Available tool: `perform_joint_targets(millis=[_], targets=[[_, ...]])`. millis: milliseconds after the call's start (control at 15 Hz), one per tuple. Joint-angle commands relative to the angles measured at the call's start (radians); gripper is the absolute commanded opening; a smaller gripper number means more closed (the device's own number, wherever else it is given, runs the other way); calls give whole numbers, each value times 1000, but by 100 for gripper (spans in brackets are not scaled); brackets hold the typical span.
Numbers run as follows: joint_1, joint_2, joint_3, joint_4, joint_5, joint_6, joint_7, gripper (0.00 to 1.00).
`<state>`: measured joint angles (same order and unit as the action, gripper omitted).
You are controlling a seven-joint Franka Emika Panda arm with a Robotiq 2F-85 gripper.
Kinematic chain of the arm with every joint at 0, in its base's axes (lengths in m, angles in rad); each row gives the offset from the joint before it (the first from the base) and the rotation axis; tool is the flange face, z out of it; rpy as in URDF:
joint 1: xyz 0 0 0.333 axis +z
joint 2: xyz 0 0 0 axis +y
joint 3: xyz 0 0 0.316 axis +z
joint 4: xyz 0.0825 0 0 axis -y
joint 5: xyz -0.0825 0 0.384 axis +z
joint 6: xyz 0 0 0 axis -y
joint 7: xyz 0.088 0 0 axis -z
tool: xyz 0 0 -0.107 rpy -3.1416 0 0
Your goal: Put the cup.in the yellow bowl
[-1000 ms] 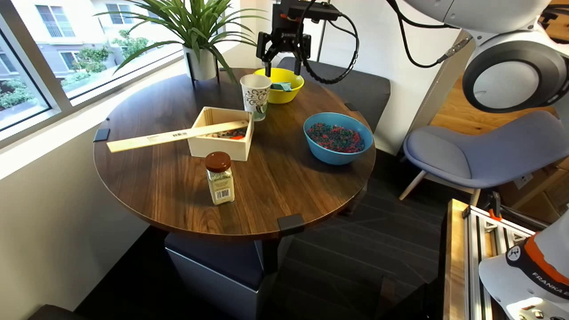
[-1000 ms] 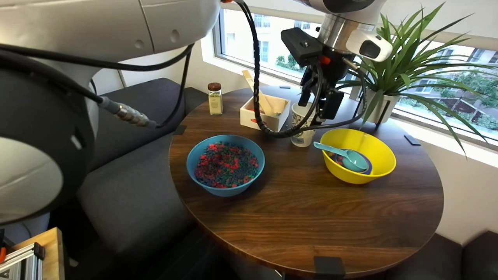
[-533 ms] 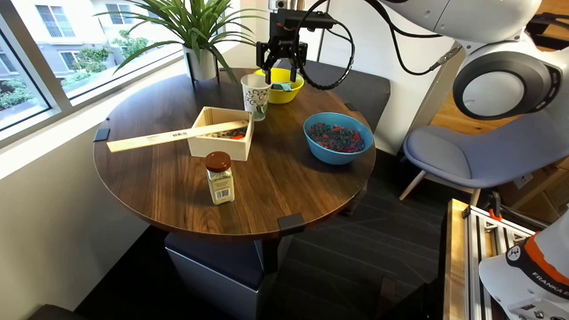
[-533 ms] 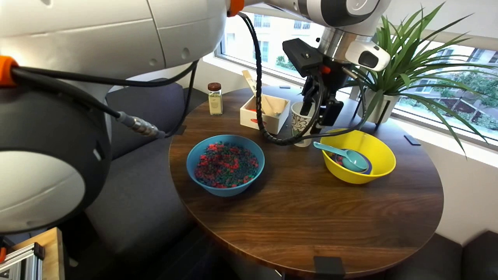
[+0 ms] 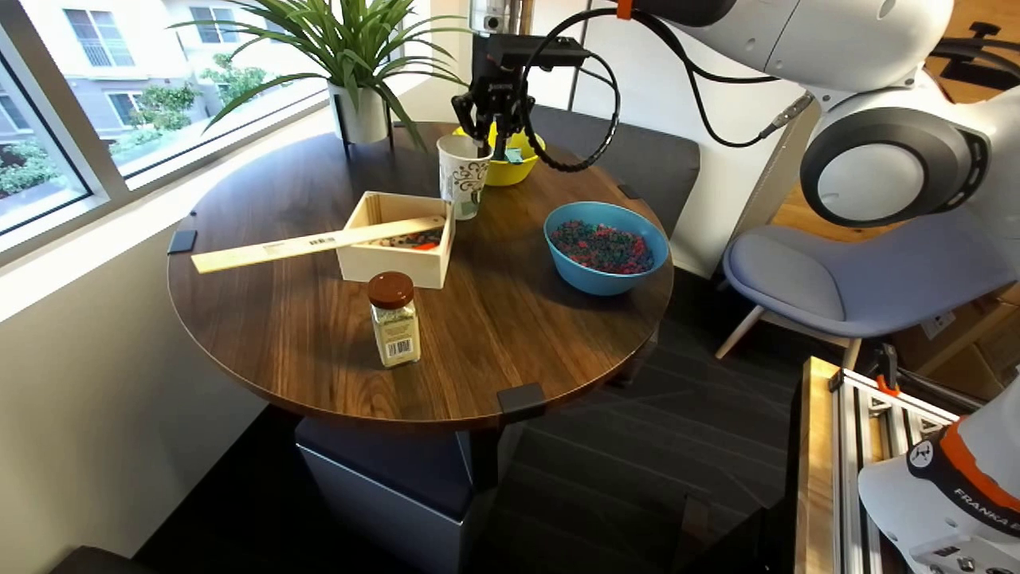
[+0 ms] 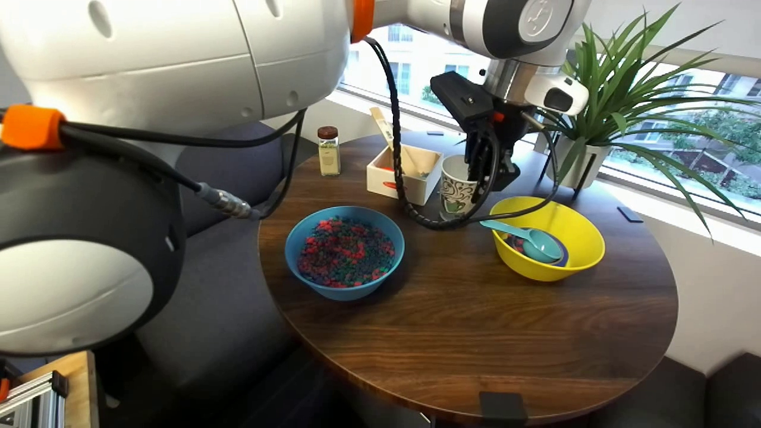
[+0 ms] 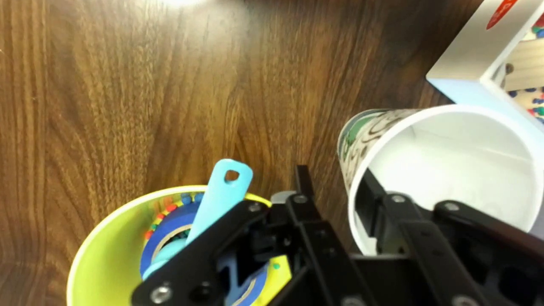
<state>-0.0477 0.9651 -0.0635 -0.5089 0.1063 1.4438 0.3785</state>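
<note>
The cup, whitish with swirl markings, stands on the table between the wooden box and the yellow bowl. My gripper is low over its rim, the jaws partly closed around the cup's near wall. One finger reaches inside the cup against or close to the wall. The opposite finger stays outside, with a gap between it and the wall. A teal spoon and a blue ring-shaped item lie in the yellow bowl. In an exterior view the cable hides part of the cup.
A wooden box sits close beside the cup, a ruler lying across it. The jar with a brown-red lid stands nearer the table edge. A blue bowl holds coloured bits. A potted plant stands by the window.
My gripper has come down to the cup and its jaws have drawn much closer together. The cup has shifted slightly, away from the yellow bowl.
</note>
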Motion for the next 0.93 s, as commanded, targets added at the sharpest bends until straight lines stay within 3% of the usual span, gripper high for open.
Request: perform_joint_targets(millis=[0, 200, 267, 333, 467, 867], targets=[[15, 31, 0, 47, -13, 38, -32, 2], [24, 19, 4, 48, -8, 60, -39, 0], [17, 60, 22, 135, -16, 16, -36, 1], [19, 55, 27, 139, -13, 4, -38, 1], [26, -26, 41, 53, -5, 33, -26, 1], [26, -135, 72, 86, 25, 52, 96, 1]])
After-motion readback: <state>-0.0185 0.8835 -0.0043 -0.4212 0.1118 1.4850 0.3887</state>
